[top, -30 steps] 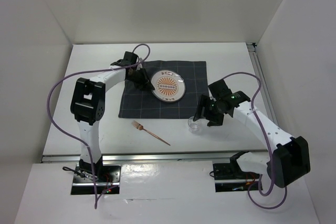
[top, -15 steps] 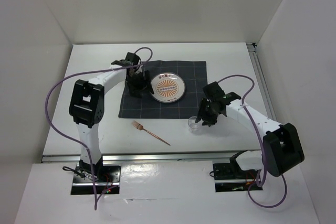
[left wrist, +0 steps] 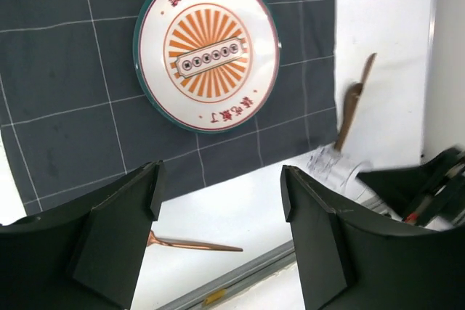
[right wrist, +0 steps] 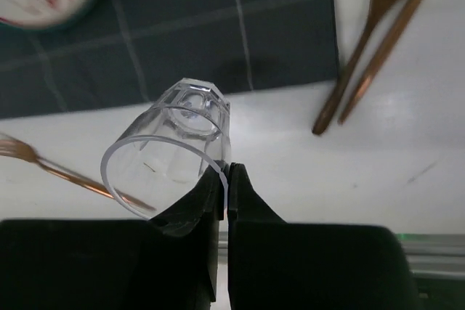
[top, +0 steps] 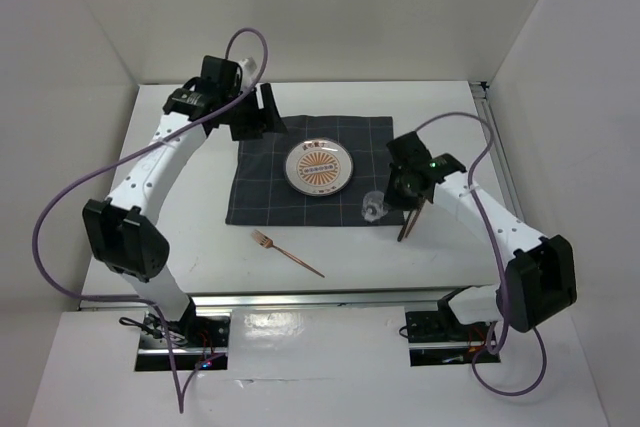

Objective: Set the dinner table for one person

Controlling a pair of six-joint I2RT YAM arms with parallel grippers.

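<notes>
While the right gripper (right wrist: 227, 172) pinches a tilted clear glass tumbler (right wrist: 171, 152) by its rim above the white dinner table (top: 180, 237), at the grey checked cloth's (top: 262, 187) near-right corner, the left gripper (left wrist: 219, 179) hangs spread, farther off.

plate (top: 318, 166) on cloth (top: 260, 193) | fork (top: 288, 252) before cloth | spoon (left wrist: 352, 103) right of cloth

Left arm (top: 150, 162) and right arm (top: 485, 222): white link shells, black joint housings. Purple cable (top: 455, 114) loops loosely off each arm. Green indicator light (top: 432, 159) lit on right wrist. Jaws matt black, angular. Metal base plates (top: 215, 332), loose wiring.
</notes>
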